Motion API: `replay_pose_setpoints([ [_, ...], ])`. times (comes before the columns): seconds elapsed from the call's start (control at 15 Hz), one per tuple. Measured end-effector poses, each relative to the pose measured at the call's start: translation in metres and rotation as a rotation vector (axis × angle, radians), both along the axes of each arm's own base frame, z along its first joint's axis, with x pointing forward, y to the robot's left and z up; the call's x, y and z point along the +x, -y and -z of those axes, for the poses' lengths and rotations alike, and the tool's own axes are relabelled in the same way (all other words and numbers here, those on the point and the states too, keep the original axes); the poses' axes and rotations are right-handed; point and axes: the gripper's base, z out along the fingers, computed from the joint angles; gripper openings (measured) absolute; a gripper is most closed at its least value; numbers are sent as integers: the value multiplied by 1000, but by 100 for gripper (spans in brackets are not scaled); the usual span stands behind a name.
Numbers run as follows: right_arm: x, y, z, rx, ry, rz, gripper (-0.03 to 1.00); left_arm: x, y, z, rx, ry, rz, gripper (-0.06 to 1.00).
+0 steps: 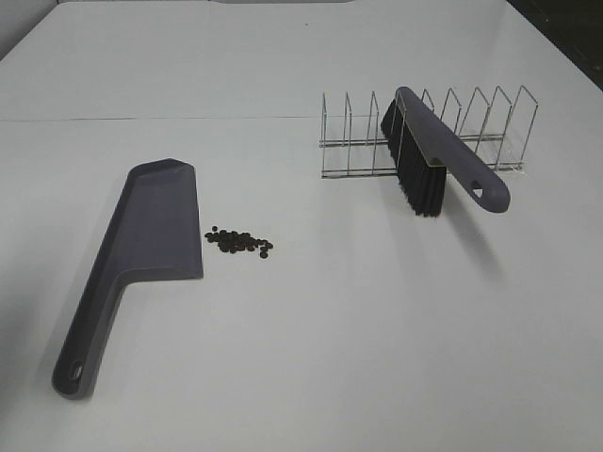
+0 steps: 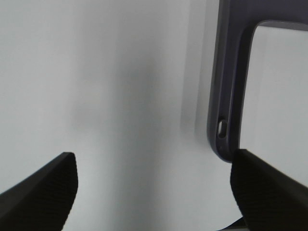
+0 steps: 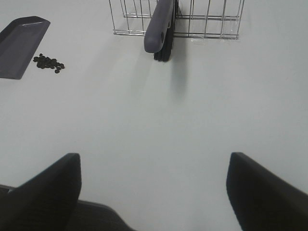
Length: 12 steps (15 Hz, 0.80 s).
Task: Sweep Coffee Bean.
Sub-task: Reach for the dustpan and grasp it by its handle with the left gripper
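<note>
A small cluster of dark coffee beans (image 1: 239, 242) lies on the white table just right of the grey-purple dustpan (image 1: 151, 235), whose handle points to the front left. The brush (image 1: 435, 155), grey-purple with black bristles, leans in a wire rack (image 1: 490, 132) at the back right. Neither arm shows in the exterior high view. My left gripper (image 2: 154, 185) is open above the table, with the dustpan's handle end (image 2: 226, 125) close to one finger. My right gripper (image 3: 154, 185) is open and empty, well short of the brush (image 3: 159, 26), the beans (image 3: 48, 62) and the dustpan (image 3: 21, 45).
The wire rack (image 3: 207, 21) stands behind the brush with several upright dividers. A seam (image 1: 141, 119) runs across the table at the back. White tabletop (image 1: 377, 330) spreads between the beans and the front edge.
</note>
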Motion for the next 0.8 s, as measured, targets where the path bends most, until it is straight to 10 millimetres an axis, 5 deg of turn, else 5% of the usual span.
replay_pose_setpoints([
  [0.27,0,0,0,0,0,0,77,33,23,22,-25,-105,71,79],
  [0.4,0,0,0,0,0,0,77,54,58,38,-2,-142,81,79],
  [0.8,0,0,0,0,0,0,77,76,95,69,34,-216,57,79],
])
